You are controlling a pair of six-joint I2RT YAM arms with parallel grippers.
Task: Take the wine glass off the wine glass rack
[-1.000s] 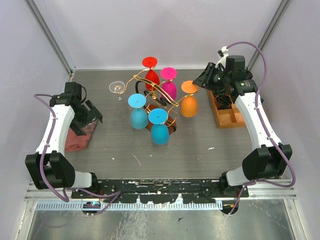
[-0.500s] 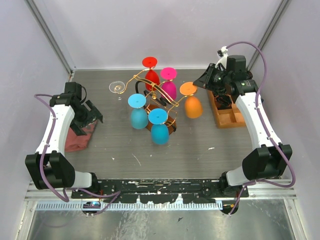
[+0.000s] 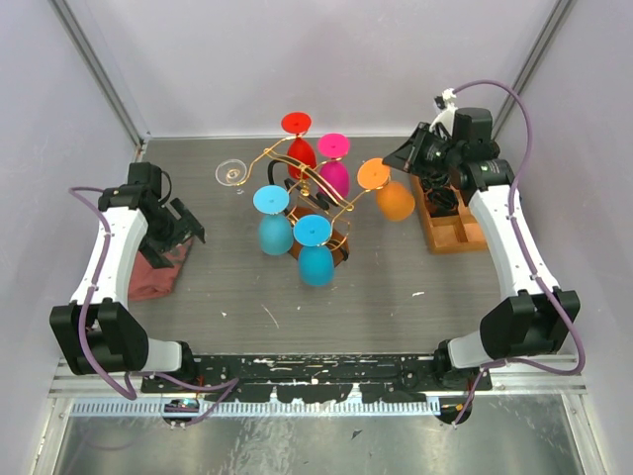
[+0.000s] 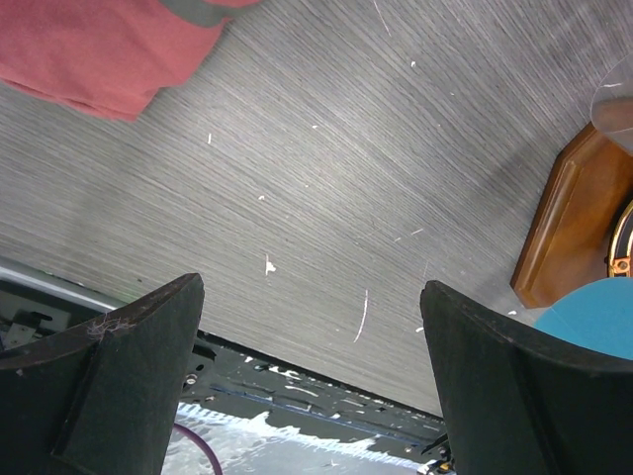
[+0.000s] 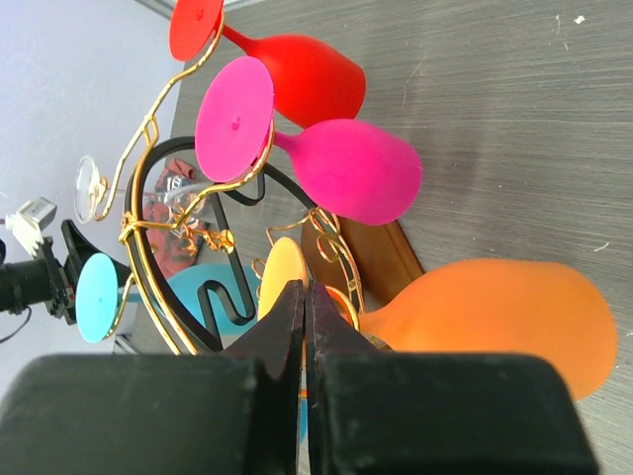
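The wine glass rack [image 3: 309, 181] is a gold wire frame on a brown wooden base [image 3: 339, 253], mid-table. Red [image 3: 300, 150], pink [image 3: 334, 174] and two blue glasses [image 3: 274, 230] hang from it upside down. My right gripper [image 3: 408, 158] is shut on the foot's edge of the orange wine glass [image 3: 395, 202]. The glass is tilted, bowl swung right, its foot [image 5: 282, 279] beside a gold scroll arm [image 5: 381, 259]. Whether the foot still touches the arm I cannot tell. My left gripper [image 3: 184, 224] is open and empty at the left, low over the table [image 4: 316, 376].
A red cloth [image 3: 154, 269] lies under the left arm. A clear glass [image 3: 231, 173] hangs from the left end of the rack. An orange compartment tray [image 3: 451, 226] sits at the right, below my right wrist. The rack's wooden base [image 4: 579, 228] shows in the left wrist view.
The orange glass has swung right and away from the rack, its bowl tilting outward as my right gripper closed. The left arm has not moved.
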